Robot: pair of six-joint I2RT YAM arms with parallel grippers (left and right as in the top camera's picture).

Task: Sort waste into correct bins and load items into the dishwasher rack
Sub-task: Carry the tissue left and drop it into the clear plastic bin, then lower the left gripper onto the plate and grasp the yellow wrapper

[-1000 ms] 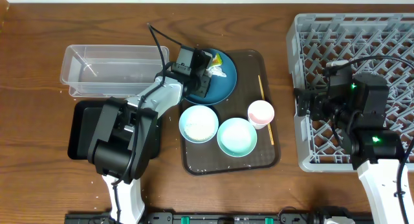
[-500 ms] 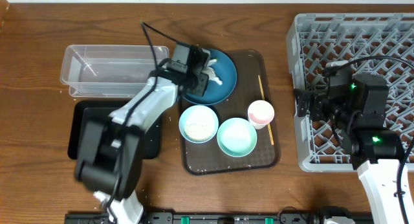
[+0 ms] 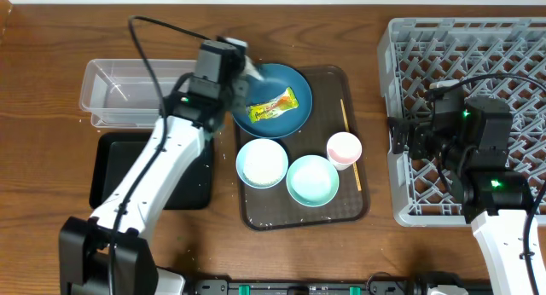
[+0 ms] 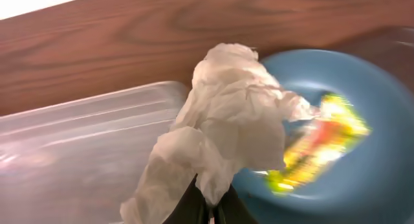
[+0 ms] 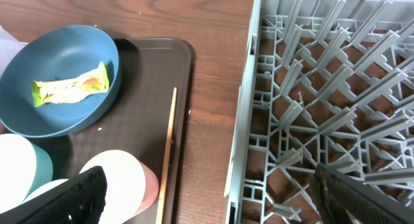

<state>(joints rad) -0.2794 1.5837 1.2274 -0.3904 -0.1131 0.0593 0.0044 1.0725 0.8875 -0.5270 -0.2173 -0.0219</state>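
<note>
My left gripper (image 4: 208,210) is shut on the crumpled white tissue paper (image 4: 233,120) and holds it in the air, over the gap between the clear tub (image 4: 71,153) and the dark blue plate (image 4: 369,166). In the overhead view the left gripper (image 3: 241,73) hovers at the plate's (image 3: 294,90) left rim. A yellow-green wrapper (image 3: 272,108) lies on the plate. My right gripper (image 5: 217,198) stands wide open with nothing in it, above the left edge of the grey rack (image 5: 336,88). The chopstick (image 5: 167,153) and pink cup (image 5: 123,179) lie just left of it.
On the brown serving tray (image 3: 354,205) stand a white bowl (image 3: 262,163), a mint-green bowl (image 3: 312,180) and the pink cup (image 3: 344,148). The shallow black tray (image 3: 107,171) lies below the clear tub (image 3: 145,90). The rack (image 3: 478,65) fills the right side.
My left gripper has closed on the tissue, lifted it off the plate and carried it left toward the clear tub, uncovering the wrapper. The right arm has not moved.
</note>
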